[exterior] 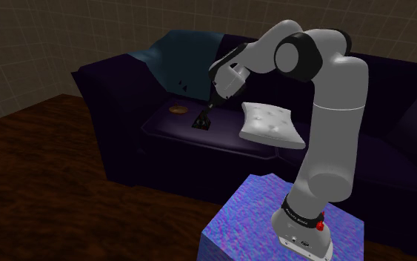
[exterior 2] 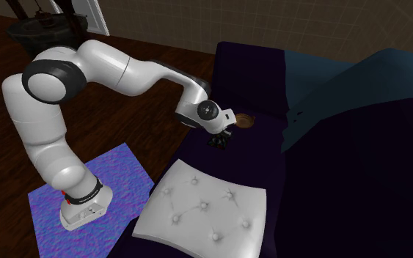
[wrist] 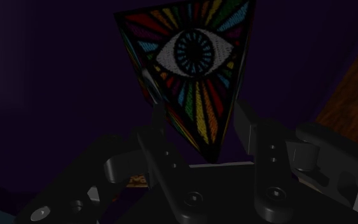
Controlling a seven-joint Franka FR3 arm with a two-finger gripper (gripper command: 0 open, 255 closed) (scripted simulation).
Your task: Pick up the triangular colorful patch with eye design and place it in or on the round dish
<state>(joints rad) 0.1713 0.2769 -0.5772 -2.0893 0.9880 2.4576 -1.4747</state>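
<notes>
The triangular patch (wrist: pixel 193 54) has rainbow rays around a white eye and lies on the dark purple sofa seat (exterior: pixel 162 126). My gripper (wrist: pixel 198 118) is down on it, one black finger against each slanted edge of its narrow end, clasping it. In the shoulder view the gripper (exterior: pixel 204 114) stands just above the patch (exterior: pixel 201 121) in the middle of the seat. The round brown dish (exterior: pixel 176 110) sits on the same seat, a short way off toward the shoulder view's left. From the second exterior view the dish (exterior 2: pixel 243 121) shows just beyond the gripper (exterior 2: pixel 219 141).
A white tufted cushion (exterior: pixel 272 124) lies on the seat near the stand (exterior: pixel 273 222), beside the arm. A dark blue blanket (exterior: pixel 184 63) drapes over the sofa's backrest behind the dish. Wooden floor (exterior: pixel 44 185) surrounds the sofa.
</notes>
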